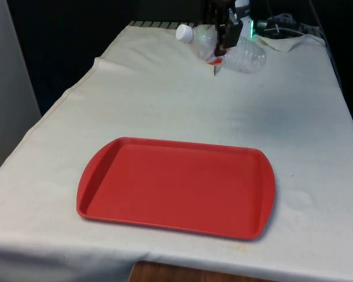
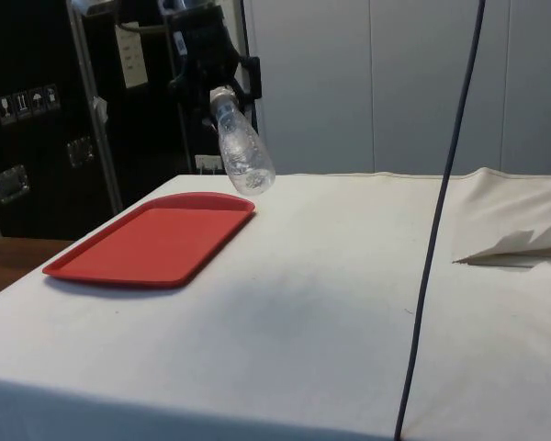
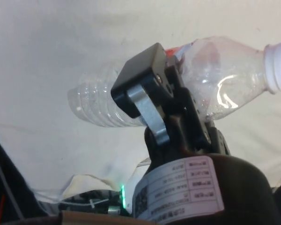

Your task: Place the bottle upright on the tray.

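My gripper (image 1: 221, 40) is shut on a clear plastic bottle (image 1: 246, 56) with a white cap (image 1: 184, 33) and a red label, and holds it around the upper body. The bottle hangs in the air over the middle of the table, tilted. In the side view the bottle (image 2: 245, 154) slants with its cap up near the gripper (image 2: 217, 81) and its base down. The wrist view has one black finger (image 3: 143, 86) lying across the bottle (image 3: 225, 79); the other finger is hidden behind it. The red tray (image 1: 176, 143) lies flat and bare near the front edge, apart from the bottle.
A white cloth covers the table. A loose fold of cloth (image 2: 510, 243) is bunched at the far end beside the robot base. A black cable (image 2: 438, 211) hangs down in the side view. In the side view the tray (image 2: 119, 266) sits near the table's edge.
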You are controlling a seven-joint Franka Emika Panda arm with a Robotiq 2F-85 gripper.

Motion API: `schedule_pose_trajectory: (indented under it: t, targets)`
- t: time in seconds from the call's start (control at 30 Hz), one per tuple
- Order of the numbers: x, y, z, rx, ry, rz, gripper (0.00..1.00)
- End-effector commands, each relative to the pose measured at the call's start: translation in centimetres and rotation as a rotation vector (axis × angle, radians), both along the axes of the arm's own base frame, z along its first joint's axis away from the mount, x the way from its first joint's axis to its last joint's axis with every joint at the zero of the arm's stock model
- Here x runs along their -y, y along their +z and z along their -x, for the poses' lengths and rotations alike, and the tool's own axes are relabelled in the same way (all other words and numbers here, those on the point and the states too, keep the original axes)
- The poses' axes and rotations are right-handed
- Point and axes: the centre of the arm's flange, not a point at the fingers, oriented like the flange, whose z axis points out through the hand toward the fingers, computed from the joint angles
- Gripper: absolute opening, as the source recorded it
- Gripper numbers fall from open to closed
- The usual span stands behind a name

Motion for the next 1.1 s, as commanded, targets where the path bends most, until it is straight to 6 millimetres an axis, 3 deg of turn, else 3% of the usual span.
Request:
schedule_pose_trajectory:
  t: [0.0, 0.47, 1.07]
  targets:
    - [-0.2, 0.1, -0.1, 0.026, -0.006, 0.017, 0.34]
    - [-0.8, -0.3, -0.5, 0.084, -0.027, 0.092, 0.34]
    - [-3.2, -0.2, -1.3, 0.209, -0.052, 0.181, 0.34]
